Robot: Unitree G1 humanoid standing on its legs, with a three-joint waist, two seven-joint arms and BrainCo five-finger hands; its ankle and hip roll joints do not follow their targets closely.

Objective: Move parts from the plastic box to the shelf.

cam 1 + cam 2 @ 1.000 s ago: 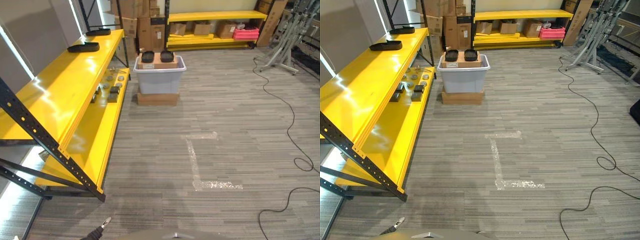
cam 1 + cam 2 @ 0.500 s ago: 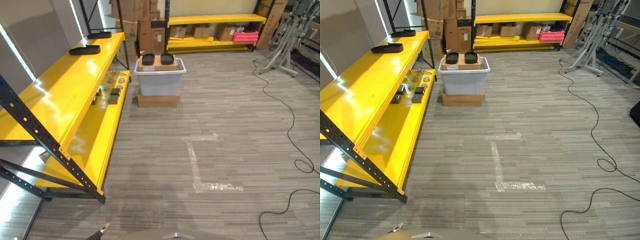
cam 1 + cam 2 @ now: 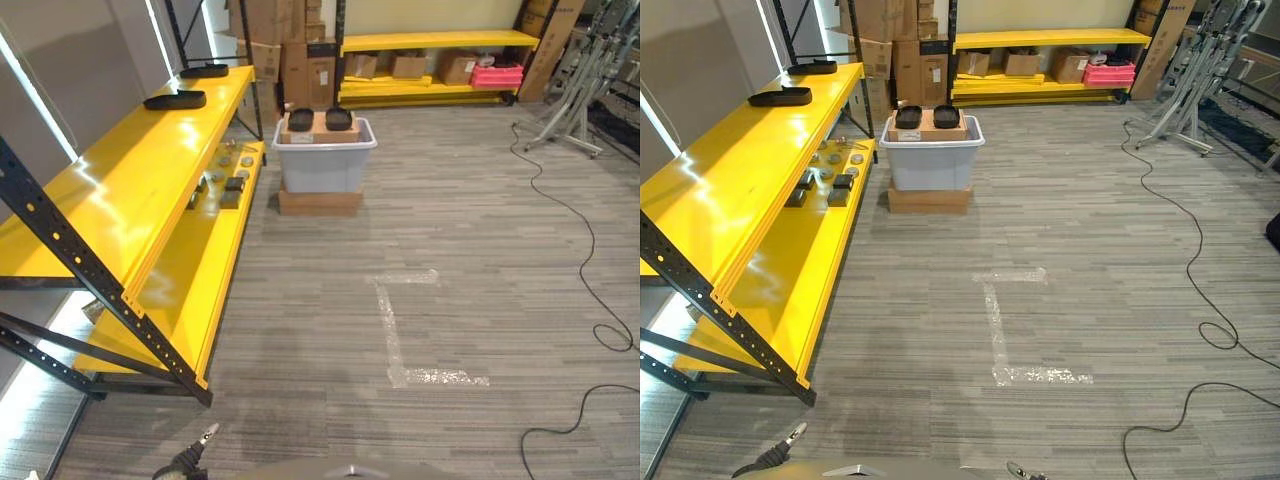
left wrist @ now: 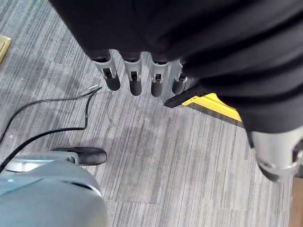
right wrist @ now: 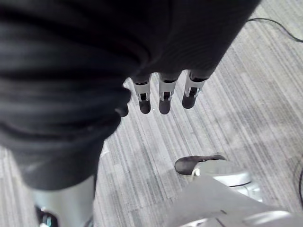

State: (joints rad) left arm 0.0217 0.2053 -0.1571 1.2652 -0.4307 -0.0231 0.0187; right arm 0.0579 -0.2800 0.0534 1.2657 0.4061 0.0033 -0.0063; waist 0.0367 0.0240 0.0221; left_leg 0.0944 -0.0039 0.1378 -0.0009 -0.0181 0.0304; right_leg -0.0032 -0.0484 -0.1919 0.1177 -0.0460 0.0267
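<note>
Parts, 2 black trays (image 3: pixel 320 119), sit atop a cardboard carton in the grey plastic box (image 3: pixel 323 165), which stands on a flat carton just beside the yellow shelf's (image 3: pixel 130 190) far end. 2 more black trays (image 3: pixel 175 99) lie along the shelf's top edge. Wide carpet (image 3: pixel 470 250) lies open toward the box. Left hand (image 4: pixel 137 80) and right hand (image 5: pixel 163 97) hang over the carpet, fingers straight, holding nothing.

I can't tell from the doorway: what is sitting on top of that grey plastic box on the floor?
On the grey plastic box lies a brown cardboard box with two black tray-like parts on it. The cardboard covers the opening, so the box's inside is hidden.
</note>
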